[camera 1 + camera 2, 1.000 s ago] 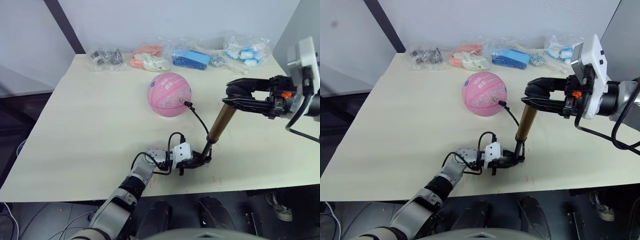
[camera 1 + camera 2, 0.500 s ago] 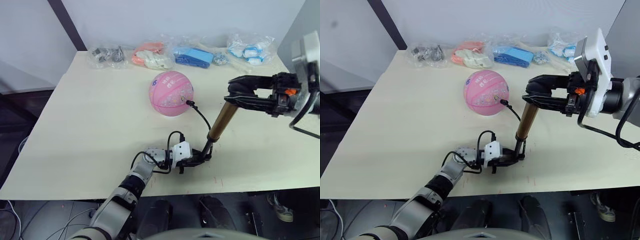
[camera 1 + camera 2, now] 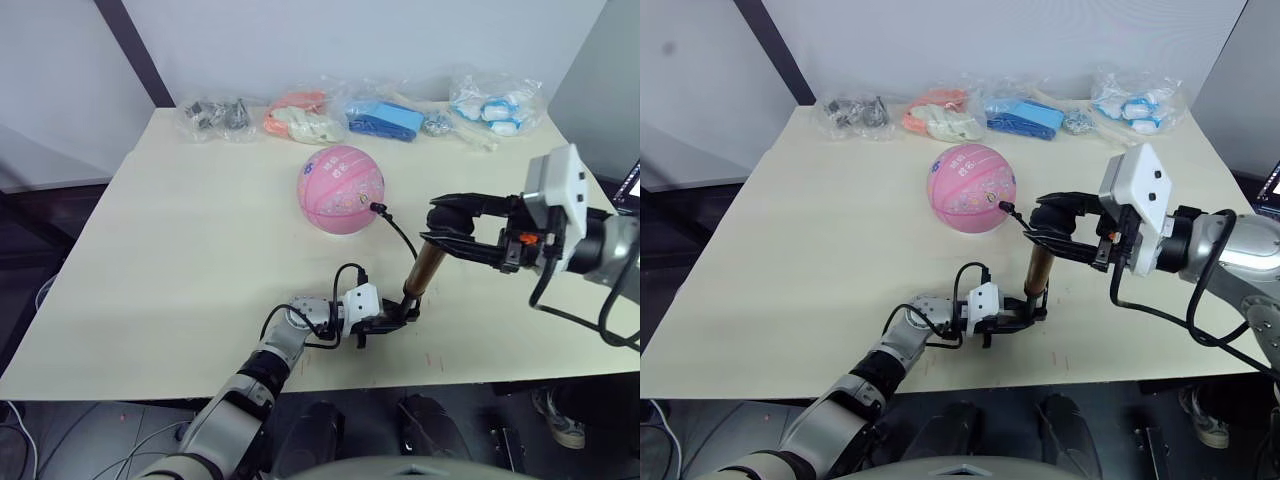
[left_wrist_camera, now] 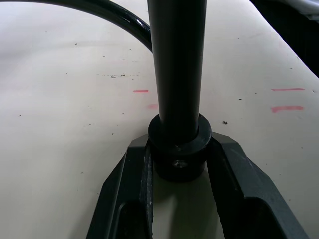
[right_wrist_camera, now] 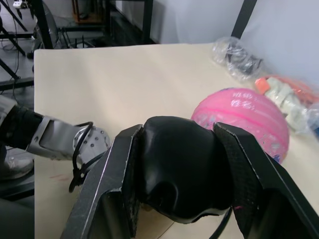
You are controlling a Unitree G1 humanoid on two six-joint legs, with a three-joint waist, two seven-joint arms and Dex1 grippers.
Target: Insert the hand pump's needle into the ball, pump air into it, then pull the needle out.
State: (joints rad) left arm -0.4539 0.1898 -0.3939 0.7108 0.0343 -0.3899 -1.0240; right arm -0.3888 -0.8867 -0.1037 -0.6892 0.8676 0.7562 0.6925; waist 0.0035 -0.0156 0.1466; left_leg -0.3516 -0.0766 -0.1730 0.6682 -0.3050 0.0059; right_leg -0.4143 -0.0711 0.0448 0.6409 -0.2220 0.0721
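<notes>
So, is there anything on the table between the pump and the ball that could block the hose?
Nothing visible does. The hose runs free from the hand pump to the ball, over bare table.

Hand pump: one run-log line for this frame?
gold-bronze hand pump: upright | left tool: clamps base | right tool: grips black handle | needle: in pink ball

Head stereo: high, forward-down over table (image 3: 180, 250), both eyes share it.
Wrist cams: very close along own fingers.
</notes>
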